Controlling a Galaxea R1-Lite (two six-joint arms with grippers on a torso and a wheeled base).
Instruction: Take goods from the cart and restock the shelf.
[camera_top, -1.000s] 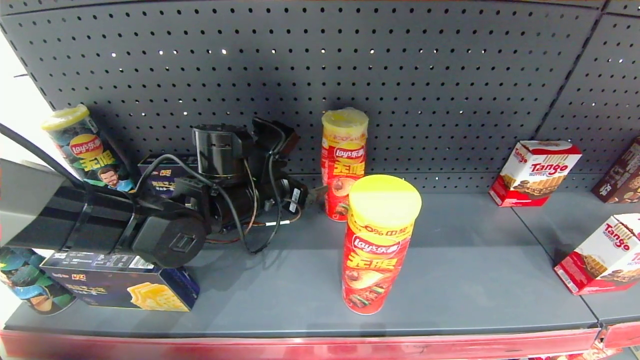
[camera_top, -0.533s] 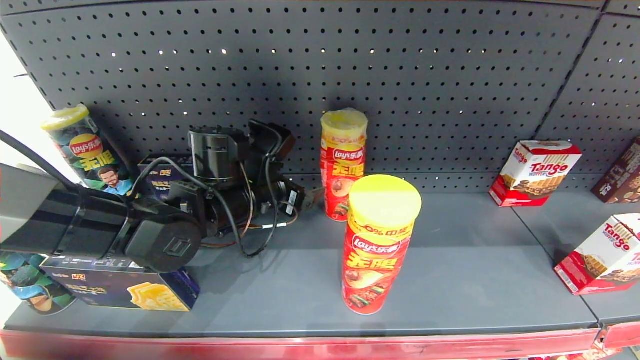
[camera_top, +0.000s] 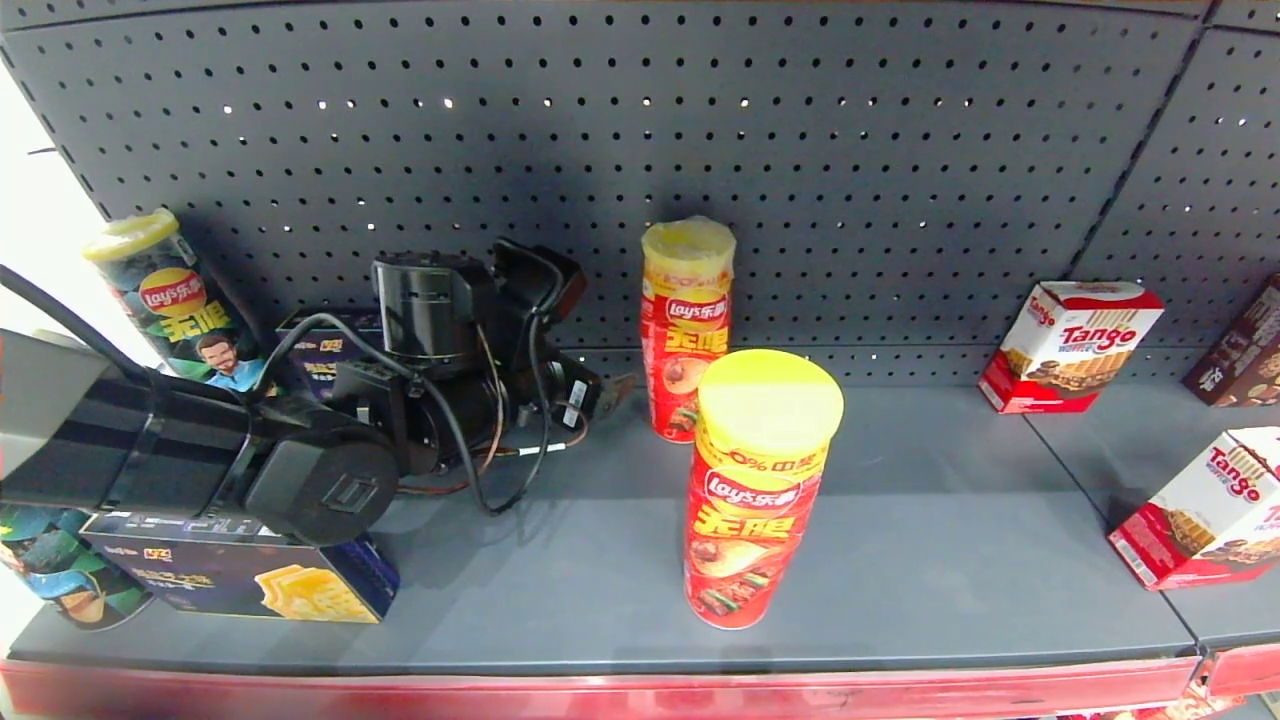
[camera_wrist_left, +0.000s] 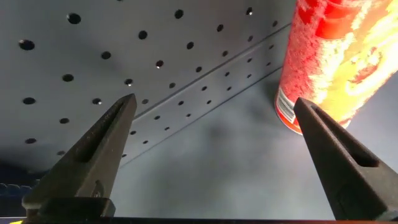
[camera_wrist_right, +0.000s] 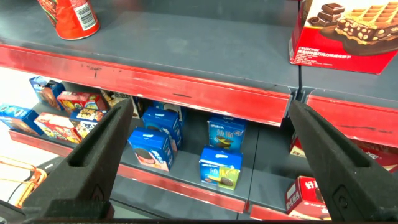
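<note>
Two red chip cans stand on the grey shelf: one at the back by the pegboard, one nearer the front edge. My left gripper lies low over the shelf just left of the back can, apart from it. In the left wrist view the left gripper is open with nothing between its fingers, and the back red can stands off to one side. My right gripper is open and empty, below the shelf's red front edge; the front can's base shows on the shelf there.
A dark chip can stands back left, and a dark blue box lies front left under my left arm. Red wafer boxes sit at the right. Lower shelves hold blue cookie boxes.
My left arm has drawn back a little to the left, away from the back red can. The cans and boxes have stayed in place.
</note>
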